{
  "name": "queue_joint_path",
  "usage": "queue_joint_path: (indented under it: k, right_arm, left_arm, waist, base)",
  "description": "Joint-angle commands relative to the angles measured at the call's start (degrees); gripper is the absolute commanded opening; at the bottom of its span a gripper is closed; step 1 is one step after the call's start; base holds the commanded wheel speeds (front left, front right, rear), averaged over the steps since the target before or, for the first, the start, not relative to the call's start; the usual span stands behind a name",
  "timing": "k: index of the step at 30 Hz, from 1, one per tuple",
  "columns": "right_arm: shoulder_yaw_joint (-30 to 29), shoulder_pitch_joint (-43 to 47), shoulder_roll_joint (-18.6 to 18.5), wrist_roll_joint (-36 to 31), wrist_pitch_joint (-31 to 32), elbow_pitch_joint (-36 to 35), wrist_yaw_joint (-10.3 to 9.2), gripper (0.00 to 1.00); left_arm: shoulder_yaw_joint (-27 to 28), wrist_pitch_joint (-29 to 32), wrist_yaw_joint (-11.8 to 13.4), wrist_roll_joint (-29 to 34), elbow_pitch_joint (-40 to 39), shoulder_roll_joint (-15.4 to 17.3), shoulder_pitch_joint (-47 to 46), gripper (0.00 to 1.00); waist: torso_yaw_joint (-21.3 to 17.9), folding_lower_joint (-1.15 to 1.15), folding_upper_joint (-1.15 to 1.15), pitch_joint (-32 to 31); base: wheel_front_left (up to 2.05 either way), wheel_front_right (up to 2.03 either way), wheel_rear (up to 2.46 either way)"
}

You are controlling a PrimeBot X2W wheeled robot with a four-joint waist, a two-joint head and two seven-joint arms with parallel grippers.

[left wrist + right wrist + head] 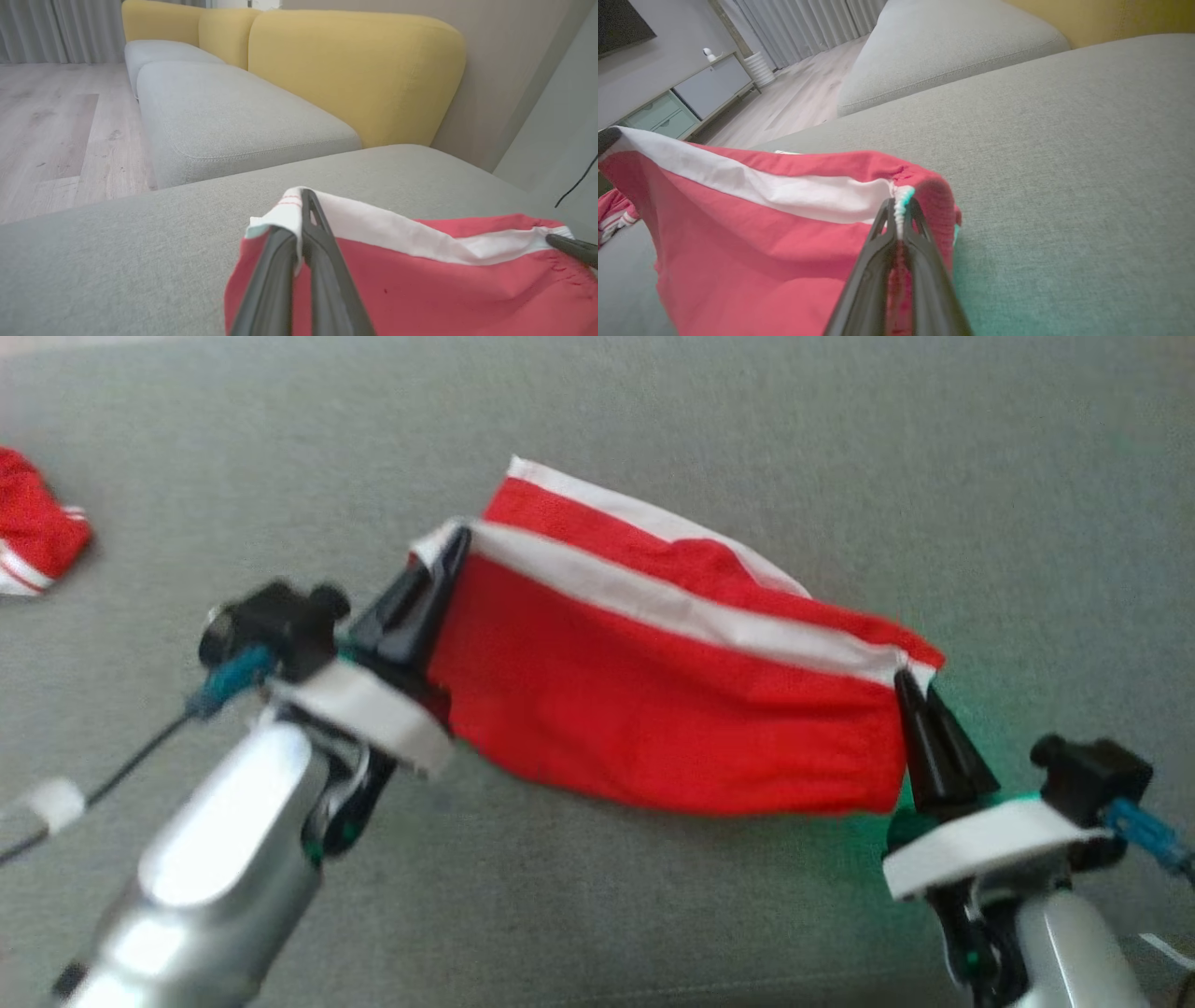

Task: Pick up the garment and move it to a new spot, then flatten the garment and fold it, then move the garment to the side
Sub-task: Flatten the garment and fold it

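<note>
Grey sofa seat [653,411] below. We hold red shorts [653,709] by white side stripe, long axis 10-to-4 o'clock: left gripper [453,546] clamped on 10 o'clock end, right gripper [906,681] clamped on 4 o'clock end.

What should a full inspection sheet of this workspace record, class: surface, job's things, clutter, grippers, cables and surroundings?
Surface: grey sofa cushion.
Job's things: red garment with a white band, stretched between both grippers.
Clutter: second red-and-white garment, crumpled at the far left.
Grippers: left gripper shut on the band's left end; right gripper shut on its right end.
Cables: dark cable beside the left wrist; blue lead at the right wrist.
Surroundings: yellow backrests, wooden floor, curtains, cabinet.
</note>
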Motion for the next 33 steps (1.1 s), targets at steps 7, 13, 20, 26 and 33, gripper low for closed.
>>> queue_joint_path:
  k: [7,13,20,26,33]
  right_arm:
    - [2.7,-8.7,-0.4,1.1,-4.2,4.9,0.43,0.00]
    - [4.7,-12.8,-0.4,1.7,-6.9,9.3,0.43,0.00]
    - [6.3,-15.5,-0.4,2.1,-10.1,13.7,0.43,0.00]
    - [6.1,-16.2,-0.4,1.7,-12.6,15.6,0.43,1.00]
    - [4.5,-13.9,-0.4,0.3,-13.5,15.8,0.43,1.00]
  left_arm:
    - [1.3,0.4,-0.8,1.7,11.5,-2.5,-12.4,0.00]
    - [-0.2,-0.1,-1.8,2.4,20.1,-4.4,-17.9,0.00]
    - [-2.5,-2.4,-2.4,3.0,27.7,-6.8,-22.3,0.46]
    - [-3.2,-4.5,-2.5,3.3,32.5,-7.7,-23.7,1.00]
    - [-5.2,-5.3,-2.7,2.4,35.0,-9.2,-22.3,1.00]
  waist:
    - [-4.6,-0.02,0.00,7.2]
    - [-5.9,-0.02,0.00,8.8]
    - [-6.5,-0.02,0.00,8.5]
    - [-6.7,-0.02,0.00,7.6]
    - [-5.6,-0.02,0.00,5.1]
  base:
    - [0.00,0.00,0.00]
    - [0.00,0.00,0.00]
    - [0.00,0.00,0.00]
    - [0.00,0.00,0.00]
    - [0.00,0.00,0.00]
